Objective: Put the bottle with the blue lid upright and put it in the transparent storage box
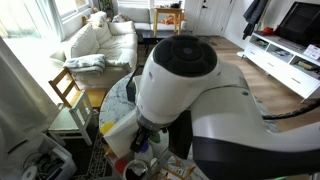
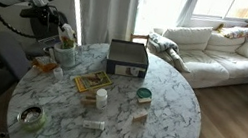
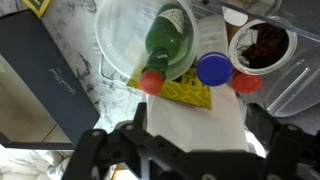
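In the wrist view my gripper [image 3: 196, 130] is open above the white body of the bottle with the blue lid [image 3: 212, 68], with the blue cap pointing toward the camera. The gripper hangs over a crowded spot that holds a green bottle [image 3: 168, 42] in a round clear tub, two red caps and a yellow pad. Clear ribbed plastic at the right edge looks like the transparent storage box [image 3: 296, 88]. In an exterior view the gripper [image 2: 63, 37] hovers over that whitish bin [image 2: 65, 59] at the table's far left.
The dark navy box [image 2: 128, 58] stands beside the bin and also shows in the wrist view [image 3: 45, 85]. A bowl of dark contents [image 3: 262, 45] sits close by. A small white bottle [image 2: 102, 99], a green jar [image 2: 143, 96], a book [image 2: 91, 82] and a bowl [image 2: 30, 117] are on the marble table [image 2: 167, 117].
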